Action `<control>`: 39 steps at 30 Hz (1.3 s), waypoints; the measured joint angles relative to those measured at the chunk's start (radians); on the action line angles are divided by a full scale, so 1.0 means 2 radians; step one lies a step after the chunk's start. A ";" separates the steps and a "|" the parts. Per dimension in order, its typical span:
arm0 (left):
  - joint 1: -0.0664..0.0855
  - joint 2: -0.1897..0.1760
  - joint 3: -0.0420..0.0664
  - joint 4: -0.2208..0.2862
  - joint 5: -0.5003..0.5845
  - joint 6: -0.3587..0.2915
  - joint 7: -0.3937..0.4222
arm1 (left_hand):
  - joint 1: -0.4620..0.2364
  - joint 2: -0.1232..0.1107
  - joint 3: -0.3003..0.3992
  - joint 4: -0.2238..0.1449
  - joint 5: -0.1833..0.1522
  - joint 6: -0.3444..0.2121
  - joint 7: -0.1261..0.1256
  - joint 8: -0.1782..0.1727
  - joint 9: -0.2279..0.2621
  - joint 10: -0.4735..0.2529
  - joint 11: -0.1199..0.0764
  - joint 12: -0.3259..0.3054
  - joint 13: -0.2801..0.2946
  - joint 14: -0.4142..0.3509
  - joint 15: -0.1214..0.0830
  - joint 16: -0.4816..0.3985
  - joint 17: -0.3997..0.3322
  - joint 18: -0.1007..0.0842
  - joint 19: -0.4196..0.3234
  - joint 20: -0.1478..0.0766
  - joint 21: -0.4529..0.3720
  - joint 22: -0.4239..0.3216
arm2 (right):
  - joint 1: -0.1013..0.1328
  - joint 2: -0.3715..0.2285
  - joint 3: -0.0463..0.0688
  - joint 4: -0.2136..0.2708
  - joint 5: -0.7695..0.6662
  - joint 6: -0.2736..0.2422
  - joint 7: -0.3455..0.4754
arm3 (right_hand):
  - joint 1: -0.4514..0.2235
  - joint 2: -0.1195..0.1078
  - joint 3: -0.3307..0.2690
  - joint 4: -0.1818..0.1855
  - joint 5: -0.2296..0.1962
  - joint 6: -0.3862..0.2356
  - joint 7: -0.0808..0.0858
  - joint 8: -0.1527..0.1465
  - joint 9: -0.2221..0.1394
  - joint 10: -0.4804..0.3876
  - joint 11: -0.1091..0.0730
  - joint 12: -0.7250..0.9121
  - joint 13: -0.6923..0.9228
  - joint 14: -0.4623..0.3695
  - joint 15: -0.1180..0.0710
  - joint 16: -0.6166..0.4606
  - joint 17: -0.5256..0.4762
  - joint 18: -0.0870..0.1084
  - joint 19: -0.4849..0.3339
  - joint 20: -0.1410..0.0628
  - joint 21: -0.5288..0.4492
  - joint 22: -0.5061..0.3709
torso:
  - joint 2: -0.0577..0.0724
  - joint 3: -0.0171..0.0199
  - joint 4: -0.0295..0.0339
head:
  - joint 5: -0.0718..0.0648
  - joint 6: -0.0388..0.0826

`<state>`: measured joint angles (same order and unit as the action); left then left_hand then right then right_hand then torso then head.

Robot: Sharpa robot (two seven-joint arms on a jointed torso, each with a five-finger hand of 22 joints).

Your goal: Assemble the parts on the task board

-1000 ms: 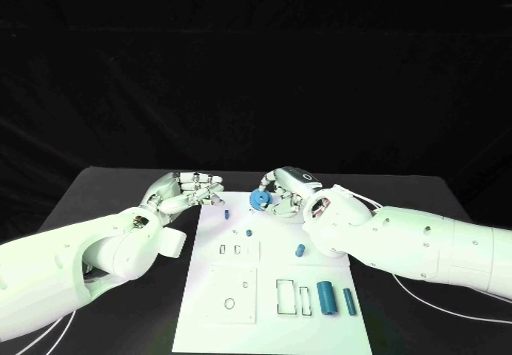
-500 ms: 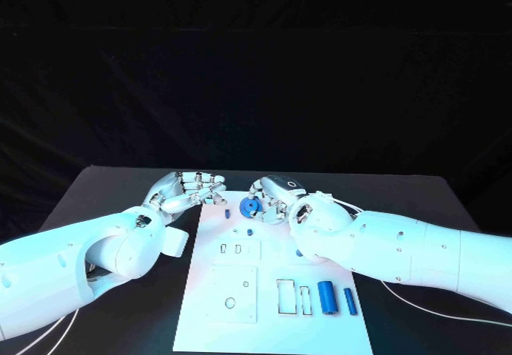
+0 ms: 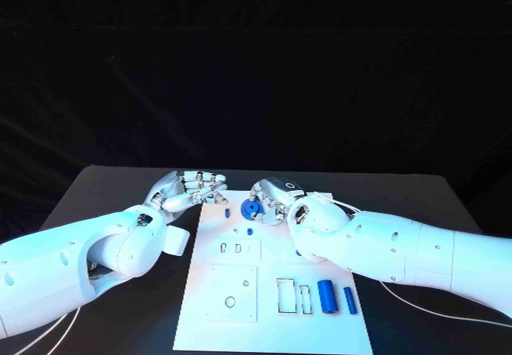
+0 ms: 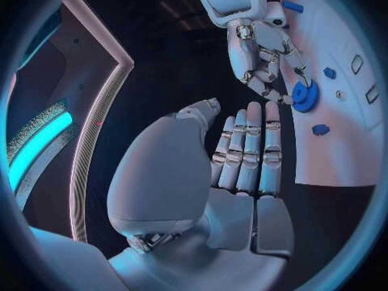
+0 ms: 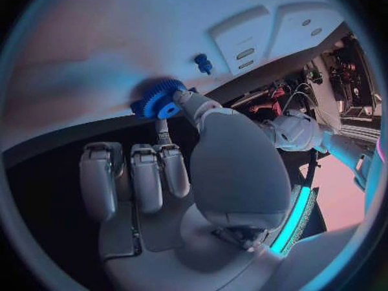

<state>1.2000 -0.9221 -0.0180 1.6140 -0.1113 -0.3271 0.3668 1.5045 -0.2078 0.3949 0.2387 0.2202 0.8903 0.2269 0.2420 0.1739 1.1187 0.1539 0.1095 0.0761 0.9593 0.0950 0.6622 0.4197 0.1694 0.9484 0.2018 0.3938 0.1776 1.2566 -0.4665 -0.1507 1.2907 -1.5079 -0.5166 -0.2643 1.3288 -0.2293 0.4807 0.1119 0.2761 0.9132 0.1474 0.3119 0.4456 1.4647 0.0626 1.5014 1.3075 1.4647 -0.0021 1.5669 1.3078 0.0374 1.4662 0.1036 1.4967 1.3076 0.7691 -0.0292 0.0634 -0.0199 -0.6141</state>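
The right hand (image 3: 280,198) is up at the far end of the task board (image 3: 214,310), and it has a small blue gear (image 3: 253,208) pinched at its fingertips, with the rest of its fingers curled in a row beside it. From the right wrist camera the gear (image 5: 160,100) sits right at the tip of the thumb and one finger, held just over the white surface of the board (image 5: 121,39), close to a little blue peg (image 5: 202,63) standing there; whether the gear actually touches the board I cannot tell. The left hand (image 3: 192,188) sits just off the board's far left corner, over the black table (image 3: 106,192), well clear of the gear. Its fingers lie straight and close together with the thumb alongside, and nothing is in them, as the left wrist camera shows (image 4: 242,155); that same camera catches the right hand (image 4: 262,52) reaching down with the gear (image 4: 304,96) at its tips. On the board nearer the robot, a short blue pin (image 3: 227,213) stands just left of the gear, another small blue piece (image 3: 248,231) sits a little nearer still, and a fat blue cylinder (image 3: 326,296) and a thinner one (image 3: 349,299) lie side by side near the right edge, next to some rectangular slots (image 3: 286,296).
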 measured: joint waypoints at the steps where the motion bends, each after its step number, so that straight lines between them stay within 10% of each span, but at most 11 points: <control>1: 0.000 0.000 0.000 0.000 0.000 0.000 0.000 | 0.000 0.000 0.000 0.000 0.000 0.000 0.000 0.000 0.000 0.000 0.000 0.000 0.000 0.000 0.000 0.000 0.000 0.000 0.000 0.000 0.000 0.000 | 0.000 0.000 0.000 -0.001 0.000 0.001 -0.001 | 0.000 0.000 0.000 0.000 0.000 0.000 0.000 0.000 0.000 0.000 0.000 0.000 0.000 0.000 0.000 0.000 0.000 0.000 0.000 0.000 0.000 0.000 | 0.000 0.0000 0.0000 | 0.000 0.000; 15: 0.000 0.000 0.000 0.000 0.000 0.001 -0.001 | 0.000 0.000 0.000 0.000 0.000 0.000 0.000 0.000 0.000 0.000 0.000 0.000 0.000 -0.002 0.002 0.000 0.000 0.000 -0.002 0.002 0.000 0.000 | -0.001 0.005 0.000 -0.004 -0.007 0.001 -0.012 | -0.005 -0.005 0.003 0.000 -0.006 0.001 -0.001 -0.005 0.000 0.000 0.000 -0.004 0.000 0.000 0.000 0.000 0.000 0.000 0.000 0.000 0.000 0.000 | 0.000 0.0003 0.0002 | -0.001 0.001; 23: 0.000 0.000 0.000 0.000 0.000 0.001 -0.002 | 0.000 0.000 0.000 0.000 0.000 0.000 0.000 0.000 0.000 0.000 0.000 0.000 0.000 -0.002 0.002 0.000 0.000 0.000 -0.002 0.002 0.002 0.000 | -0.001 0.005 -0.001 -0.005 -0.004 0.007 -0.011 | -0.041 -0.013 -0.035 0.019 -0.035 -0.035 0.012 -0.038 -0.012 -0.005 0.010 -0.011 0.000 0.000 0.006 0.000 0.000 0.000 0.000 0.006 0.000 0.000 | 0.000 0.0002 0.0000 | -0.001 0.002; 39: 0.000 -0.001 0.000 0.000 0.000 0.001 -0.003 | -0.002 0.002 0.000 0.000 0.000 0.000 0.000 0.000 0.001 0.000 0.000 0.000 0.000 -0.002 0.002 0.000 0.000 0.000 -0.002 0.002 0.002 0.000 | 0.000 0.001 0.000 -0.005 0.011 0.024 -0.005 | -0.052 0.006 -0.094 0.057 0.006 -0.029 0.011 -0.046 -0.014 -0.003 0.011 -0.011 0.000 0.002 0.007 0.000 0.000 0.000 0.000 0.006 -0.002 0.000 | 0.000 0.0003 -0.0003 | 0.000 0.001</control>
<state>1.2000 -0.9231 -0.0180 1.6133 -0.1113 -0.3252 0.3608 1.5006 -0.2038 0.3949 0.2387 0.2204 0.8903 0.2269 0.2420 0.1755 1.1187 0.1539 0.1095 0.0761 0.9557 0.0987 0.6620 0.4194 0.1694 0.9450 0.2054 0.3974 0.1782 1.2557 -0.4639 -0.1501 1.2813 -1.4853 -0.4677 -0.2738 1.2252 -0.2169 0.2928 0.2251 0.2890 0.8554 0.1699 0.2191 0.4176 1.4585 0.0851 1.4802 1.3074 1.4683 0.0127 1.5669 1.3075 0.0375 1.4661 0.1149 1.4924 1.3080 0.7691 -0.0286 0.0628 -0.0200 -0.6126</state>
